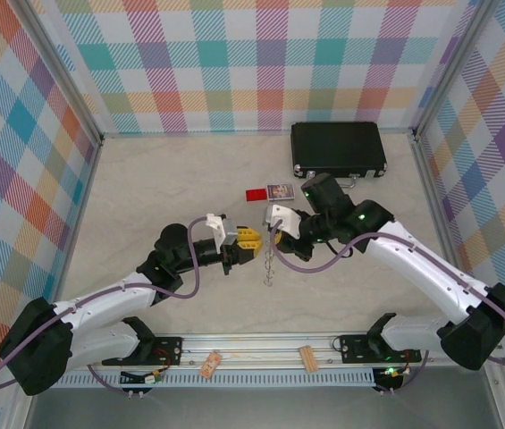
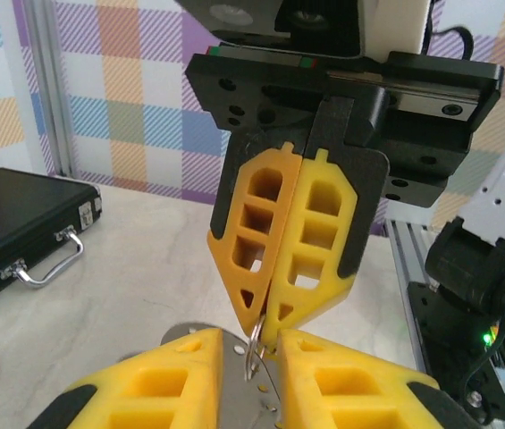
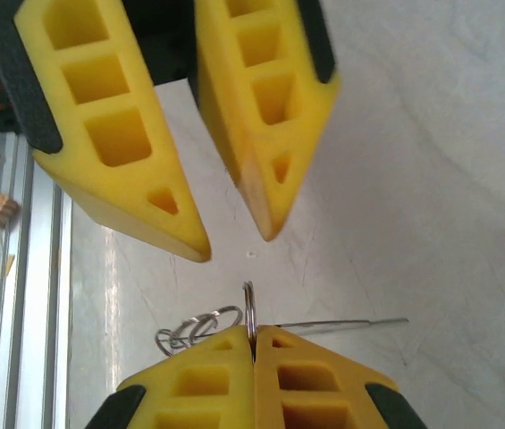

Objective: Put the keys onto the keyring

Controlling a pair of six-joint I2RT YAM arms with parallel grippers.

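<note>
My right gripper (image 3: 254, 332) is shut on a thin silver ring (image 3: 250, 308), which I take for the keyring. It stands edge-on above the fingertips. A short chain of wire loops (image 1: 270, 261) hangs from the ring toward the table. My left gripper (image 3: 234, 246) faces it tip to tip, open, its yellow fingers a small gap apart with nothing between the tips. In the left wrist view the ring (image 2: 254, 353) sits in the gap of my left gripper (image 2: 252, 344), under the shut right gripper (image 2: 266, 323). A flat grey metal piece (image 2: 234, 375) with small holes shows there. I cannot make out the keys.
A black case (image 1: 339, 149) with a silver handle lies at the back right. A small red rectangle (image 1: 256, 194) and a small card (image 1: 280, 190) lie just behind the grippers. Two tan wooden blocks (image 1: 210, 364) rest on the rail at the near edge.
</note>
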